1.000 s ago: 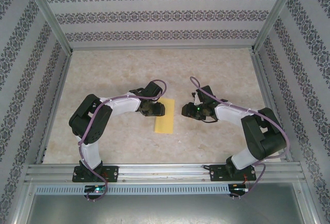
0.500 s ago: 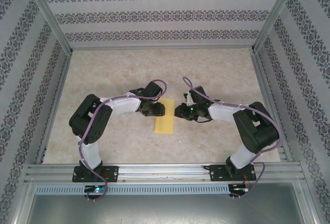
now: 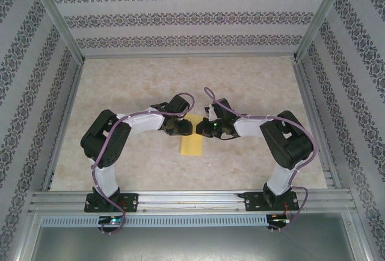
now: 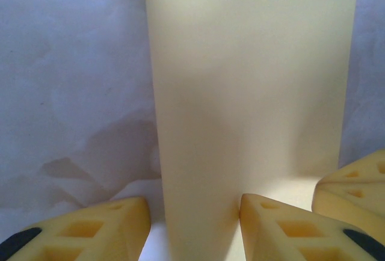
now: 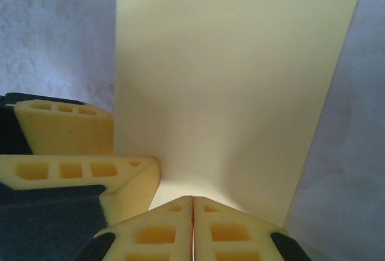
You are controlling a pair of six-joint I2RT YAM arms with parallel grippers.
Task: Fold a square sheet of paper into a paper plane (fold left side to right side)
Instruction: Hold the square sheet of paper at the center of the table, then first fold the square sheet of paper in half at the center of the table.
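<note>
The square sheet of paper (image 3: pixel 191 144) lies on the table folded into a narrow yellow strip, a plain rectangle and not a paper plane. My left gripper (image 3: pixel 184 128) is open near the strip's middle. In the left wrist view the paper (image 4: pixel 252 80) runs between its jaws, with one finger (image 4: pixel 283 228) resting on it and the other finger (image 4: pixel 90 231) on the table beside it. My right gripper (image 3: pixel 203 128) is shut, and its joined fingertips (image 5: pixel 180 213) press down on the paper (image 5: pixel 234 74) right beside the left gripper's fingers (image 5: pixel 72 135).
The marbled tabletop (image 3: pixel 138 86) stretches around the strip. Metal frame rails (image 3: pixel 66 110) and patterned walls (image 3: pixel 186 14) bound it on three sides. Both arm bases (image 3: pixel 111 199) sit on the near rail.
The right arm swung left until its gripper reached the strip's middle, and its jaws closed. The left gripper and the paper stayed put.
</note>
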